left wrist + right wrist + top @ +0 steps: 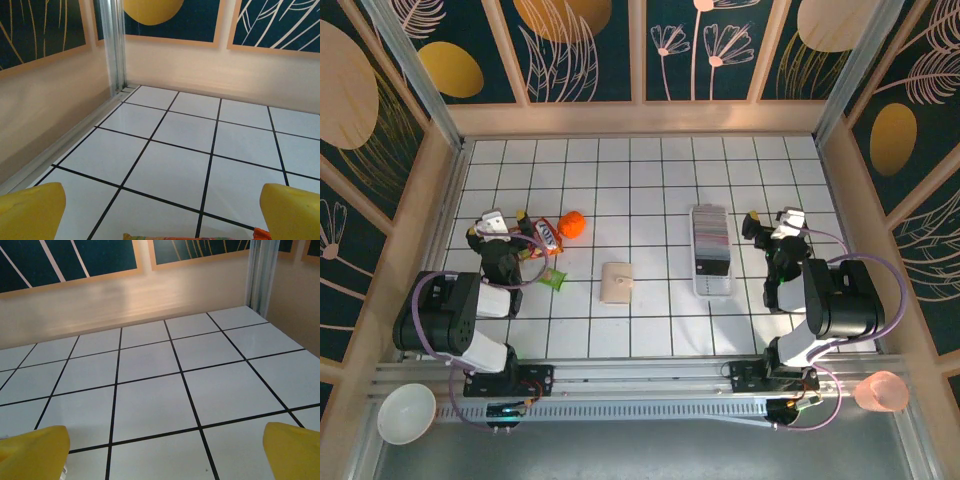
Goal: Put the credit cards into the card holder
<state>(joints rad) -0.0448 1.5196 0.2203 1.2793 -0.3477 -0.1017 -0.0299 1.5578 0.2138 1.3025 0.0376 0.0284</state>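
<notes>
Left side of surface: left tool [161, 214] has its jaws spread wide and holds nothing. It hangs over the clutter near the left edge, namely a snack wrapper [546, 235], an orange ball [572, 225] and a green packet [553, 278]. None of these belong to the task.

Middle: wallet [617, 282] lies flat, a little left of centre and toward the near edge, well apart from both tools. It looks folded shut. Nearly square, so no real long axis. A small tab seems to face the near edge, but it is too small to be sure.

Right of centre: cards [711, 243] overlap in a row inside a long white tray [713, 289]. The long axis of both row and tray runs from far edge to near edge. I cannot tell which end of the stack sits on top.

Right side: right tool [162, 454] also has its jaws wide and is empty. It sits just right of the tray, facing the far edge.

Step in hand (judgement): none yet. No card has been lifted and the wallet is untouched.

Next move likely calls for:
- One tool to pin and open the wallet.
- The right tool to swing left over the tray and pinch one thin card by its edges.
</notes>
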